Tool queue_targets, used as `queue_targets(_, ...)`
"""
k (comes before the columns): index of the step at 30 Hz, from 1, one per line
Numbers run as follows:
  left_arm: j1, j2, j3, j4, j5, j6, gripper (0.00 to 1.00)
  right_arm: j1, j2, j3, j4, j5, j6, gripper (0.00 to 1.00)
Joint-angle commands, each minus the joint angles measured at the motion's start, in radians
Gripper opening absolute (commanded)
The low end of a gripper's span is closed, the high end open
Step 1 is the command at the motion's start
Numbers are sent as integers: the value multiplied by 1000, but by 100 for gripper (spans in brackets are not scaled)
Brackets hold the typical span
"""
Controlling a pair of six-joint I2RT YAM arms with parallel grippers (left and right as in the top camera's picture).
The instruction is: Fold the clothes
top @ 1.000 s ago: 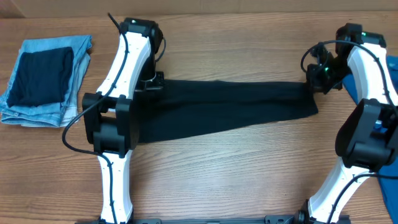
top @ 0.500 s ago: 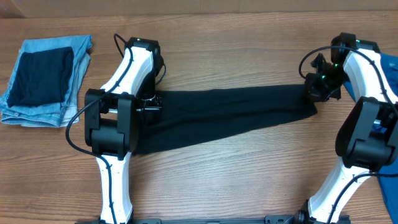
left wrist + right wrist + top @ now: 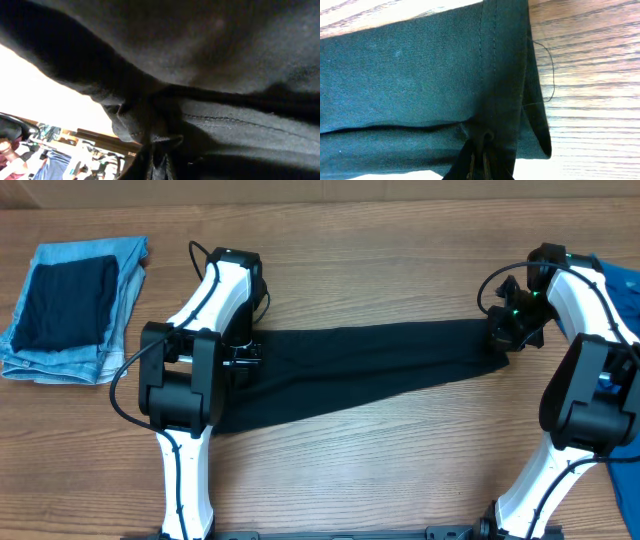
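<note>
Currently: black T-shirt point(image 3: 370, 365) spans centre frame as a long band between left gripper point(image 3: 243, 352) and right gripper point(image 3: 506, 338). Wrist views: both jaws pinched shut on its ends. Step: mid-fold, band taut. Next move likely needs both ends released.

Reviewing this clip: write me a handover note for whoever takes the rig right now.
Grippers: the left gripper is shut on the left end of the T-shirt; the right gripper is shut on its right end.
Position: the T-shirt is stretched between them as a long band across the table.
Done: it looks folded lengthwise.
Left: probably release the band.
</note>
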Motion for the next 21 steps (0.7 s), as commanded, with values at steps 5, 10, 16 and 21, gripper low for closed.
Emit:
queue_targets(5,-14,-35,-11,-9,42,32,76,-1,-36,-5,-1,19,18,65)
queue_targets(10,-13,-51,50,-9,68,66,82,-1,-36,34,-24,26,24,97)
queue_targets(16,-13,-139,240,-9,68,40,86,23,-36,247,-132,-66,27,100)
queue_targets(21,-16,-210,272,-8,78,14,87,92,-37,352,-200,-98,27,98)
